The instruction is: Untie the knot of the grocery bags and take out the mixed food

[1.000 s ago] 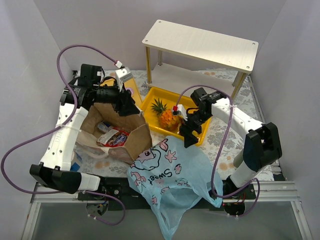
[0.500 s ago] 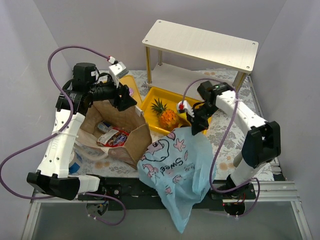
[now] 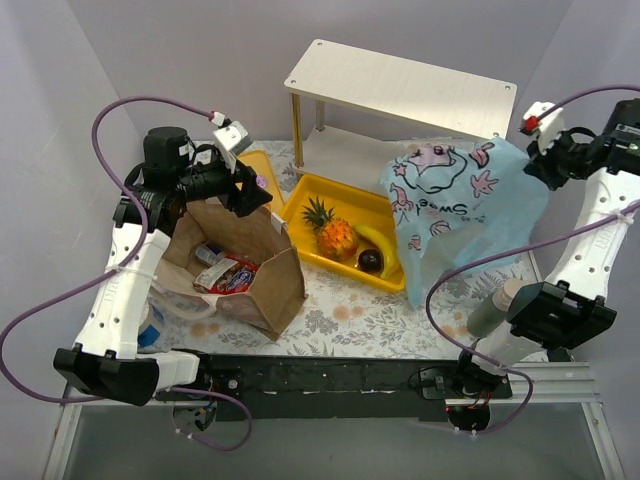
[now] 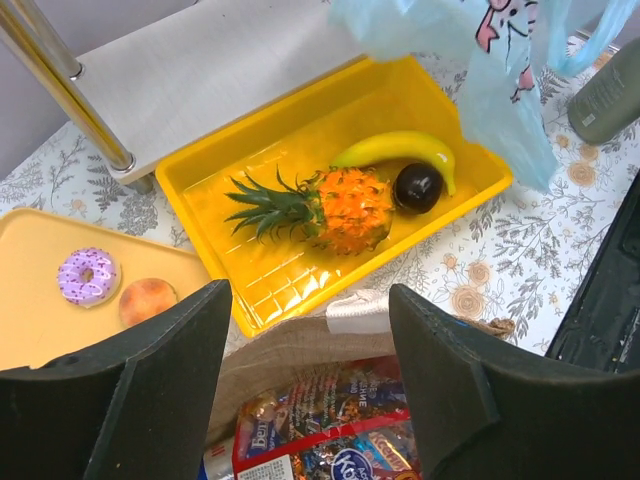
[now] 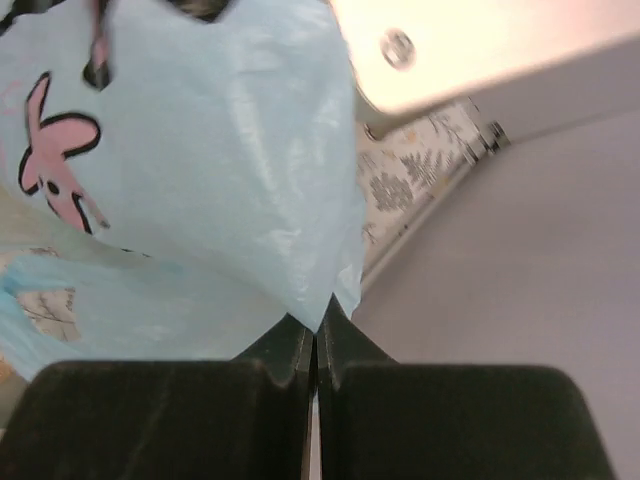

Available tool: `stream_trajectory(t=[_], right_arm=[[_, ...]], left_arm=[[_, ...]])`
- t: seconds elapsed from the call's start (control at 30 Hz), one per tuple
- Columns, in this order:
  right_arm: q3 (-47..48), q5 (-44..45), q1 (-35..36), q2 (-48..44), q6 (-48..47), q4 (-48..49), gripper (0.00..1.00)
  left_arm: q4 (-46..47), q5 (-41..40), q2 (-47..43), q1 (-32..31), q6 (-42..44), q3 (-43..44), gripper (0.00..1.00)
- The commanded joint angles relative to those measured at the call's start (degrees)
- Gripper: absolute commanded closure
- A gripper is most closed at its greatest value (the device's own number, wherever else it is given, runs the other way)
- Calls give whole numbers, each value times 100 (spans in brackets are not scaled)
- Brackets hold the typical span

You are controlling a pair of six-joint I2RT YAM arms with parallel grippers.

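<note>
The blue bag is now raised far right, pinched tightly by the right gripper; banana and dark fruit are newly left in the yellow tray. The left gripper is spread over the unemptied paper bag.

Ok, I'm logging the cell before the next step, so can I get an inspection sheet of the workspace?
Surface: floral-cloth table, no spills seen.
Job's things: blue bag hanging from the right gripper; brown paper bag open, red packet inside; pineapple, banana and dark fruit in the yellow tray; iced doughnut on the second tray.
Clutter: grey cylinder by the right arm, kind unclear.
Grippers: left gripper open above the paper bag; right gripper shut on the blue bag.
Cables: purple cables loop loose beside both arms.
Surroundings: shelf stand at the back; plain walls.
</note>
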Motion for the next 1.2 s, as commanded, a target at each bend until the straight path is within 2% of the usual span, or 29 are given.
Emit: stream_trajectory(t=[0.0,0.1,0.17,0.27,0.33,0.43,0.47,0.53,0.57,0.63,0.67,0.7,0.73,0.83,0.87,0.9,1.07,1.1,1.17], right_arm=[[249,52,-592,47,131,108,99],[-777,1132,-645,-416,817,1555,99],[-1854,1990,-645,-934,1064,3048,99],[-2817,2609,-645,-1463,1426,4716,99],[-3197,2637,-628,-1562,1627,5082,99],[-2734,2656,-593,-1431,2136,5102,63],[-2496,2264,-593,-1326,2408,4971,43],[-1830,1691,-575,-1281,2768,4654,27],[-1678,1097,-549,-1289,3023,4610,20],[-1484,871,-164,-1386,3271,4863,14],[-1501,932,73,-1534,3298,4986,9],[-1527,993,328,-1622,3237,5213,8],[-1606,951,861,-1702,3176,5285,6],[-1712,714,2015,-1878,2973,5330,3],[-1694,608,2357,-1826,2964,5243,2],[-1677,625,3013,-1782,3086,5181,3],[-1686,485,4757,-1169,3973,5250,3],[-1677,415,5204,-1036,4175,5321,3],[-1519,309,5663,-502,4694,5374,3]], left_arm=[[276,5,-157,43,0,-82,36],[364,-3,-165,43,-26,-117,36],[426,-12,-191,43,-44,-170,36],[496,-12,-244,43,-88,-267,36],[505,-21,-253,61,-88,-285,36],[496,-143,-236,61,-114,-215,35],[487,-379,-218,61,-140,-118,35],[330,-740,-78,52,-176,110,30],[268,-1142,-8,69,-185,398,29],[-91,-1566,256,96,-19,707,25],[-267,-2038,370,139,278,1091,24],[-695,-2190,475,192,455,1269,23],[-917,-2296,729,280,614,1489,21],[-1796,-2078,1273,1069,1220,2175,18],[-2033,-2025,1459,1507,1387,2324,18],[-2496,-1947,1609,1676,1737,2665,17],[-3326,-1683,2303,2669,2144,3502,15],[-3484,-1604,2313,2784,2144,3599,15],[-3477,-1515,2156,2995,2100,3347,14]])
